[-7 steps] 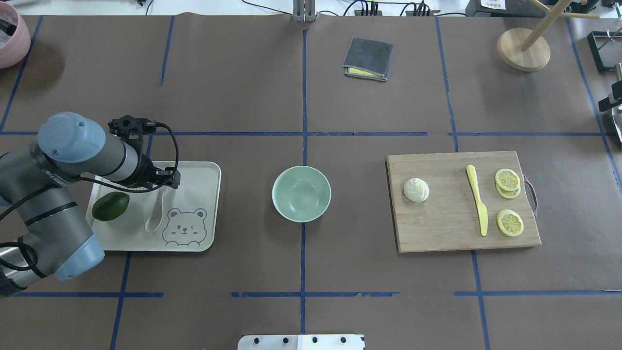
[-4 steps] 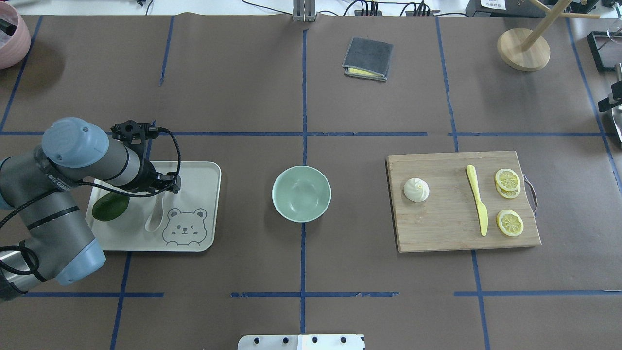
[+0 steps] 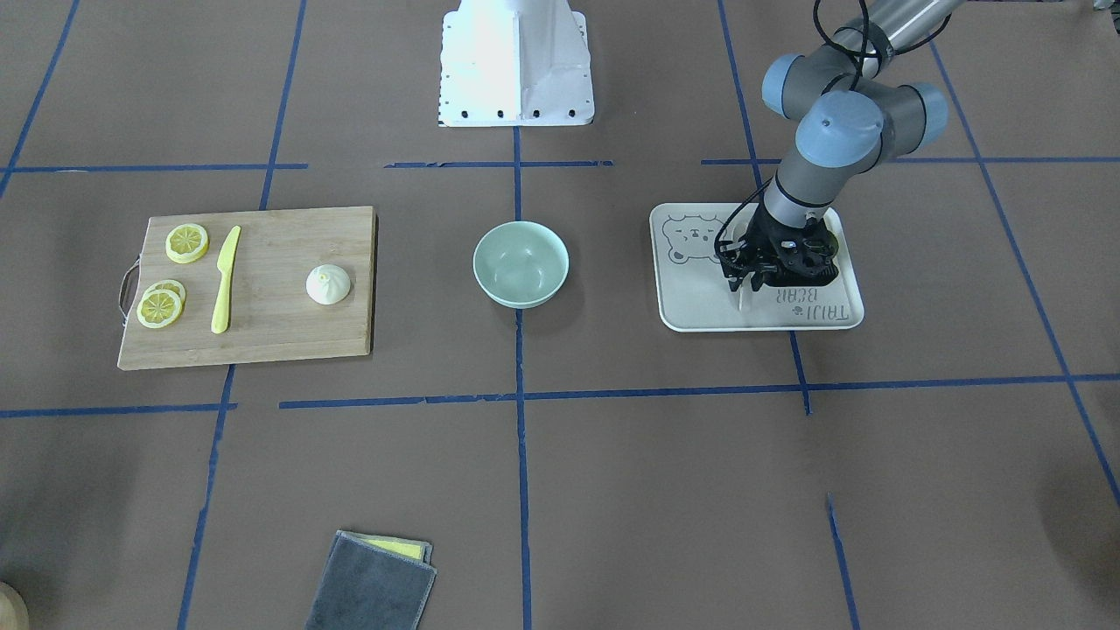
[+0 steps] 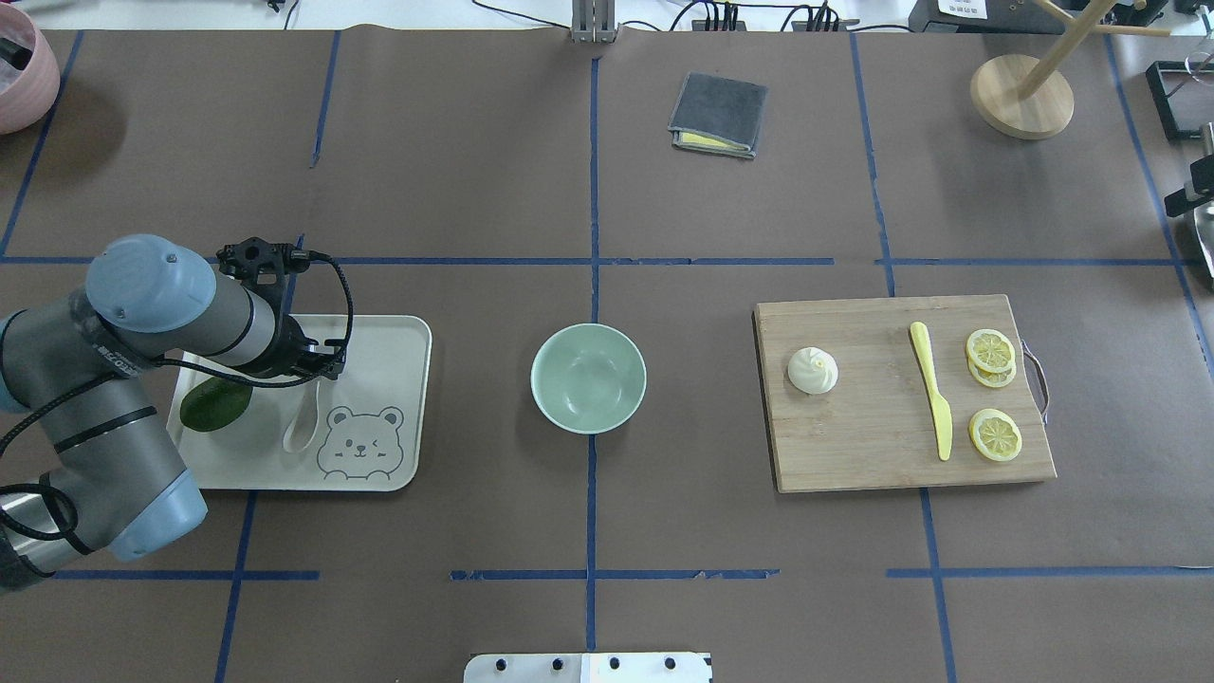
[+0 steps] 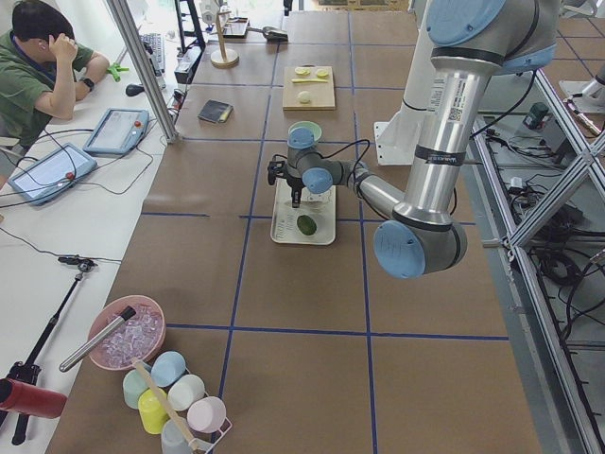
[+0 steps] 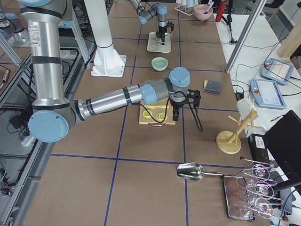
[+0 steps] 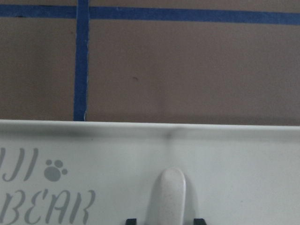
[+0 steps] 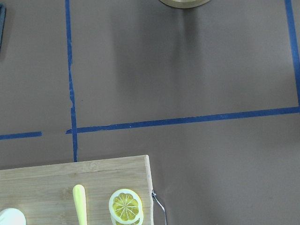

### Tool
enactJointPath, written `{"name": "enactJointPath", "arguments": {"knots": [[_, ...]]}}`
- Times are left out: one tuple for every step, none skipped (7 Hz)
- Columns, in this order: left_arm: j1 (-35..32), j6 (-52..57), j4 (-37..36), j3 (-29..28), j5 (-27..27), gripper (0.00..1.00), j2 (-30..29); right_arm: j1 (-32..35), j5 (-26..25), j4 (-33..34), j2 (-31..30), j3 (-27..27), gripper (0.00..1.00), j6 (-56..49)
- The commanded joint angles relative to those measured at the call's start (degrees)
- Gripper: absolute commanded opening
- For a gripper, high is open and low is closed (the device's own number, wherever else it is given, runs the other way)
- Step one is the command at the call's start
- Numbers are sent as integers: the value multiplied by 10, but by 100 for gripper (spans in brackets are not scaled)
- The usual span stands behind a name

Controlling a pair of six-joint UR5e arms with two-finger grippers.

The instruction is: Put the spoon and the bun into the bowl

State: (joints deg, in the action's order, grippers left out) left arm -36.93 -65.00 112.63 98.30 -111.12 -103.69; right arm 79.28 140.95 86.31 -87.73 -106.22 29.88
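Left tool [image 7: 165, 220]: two black fingertips spread, one on each side of the spoon [image 7: 168, 197] handle, with a gap showing on both sides; nothing pinched. The tool is set low over the tray [image 4: 379, 346].

Spoon: off-white, faintly speckled, with a short, thick, round-ended handle. It lies flat in the tray, its deep oval scoop toward the robot and its handle toward the tray's far rim.

Tray: pale, rectangular, with rounded corners, a raised rim, and a printed bear and lettering. A dark green avocado [image 4: 216, 406] lies in it beside the spoon, apart from it.

Bowl [image 4: 588, 379]: smooth mint-green, round, mid-surface and well apart from the tray.

Bun [image 4: 813, 370]: white pleated dome, on the bowl-side end of a bamboo cutting board [image 4: 854, 446]. Also on the board are a slim yellow knife [image 4: 932, 394] and lemon slices [image 4: 995, 435].

Surface [image 4: 474, 190]: matte brown paper gridded with blue tape.

Right tool [image 6: 178, 110]: raised near the board; it is spread wide.
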Motion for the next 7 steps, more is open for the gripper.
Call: {"name": "enactJointPath", "arguments": {"knots": [[0, 0, 0, 4, 0, 0, 1, 0, 0, 0, 0, 0, 100, 0], [-1, 0, -10, 17, 0, 0, 1, 0, 0, 0, 1, 0, 100, 0], [-2, 1, -52, 50, 0, 0, 1, -1, 1, 1, 7, 0, 100, 1], [-10, 1, -97, 91, -1, 0, -4, -14, 1, 0, 17, 0, 100, 12], [-12, 1, -128, 115, -2, 0, -14, -45, -3, 0, 43, 1, 100, 57], [-29, -2, -133, 112, -6, 0, -40, -78, -15, 0, 73, 2, 100, 111], [-36, -64, -132, 109, -7, 0, -64, -121, -60, -1, 104, 0, 100, 166]]}}
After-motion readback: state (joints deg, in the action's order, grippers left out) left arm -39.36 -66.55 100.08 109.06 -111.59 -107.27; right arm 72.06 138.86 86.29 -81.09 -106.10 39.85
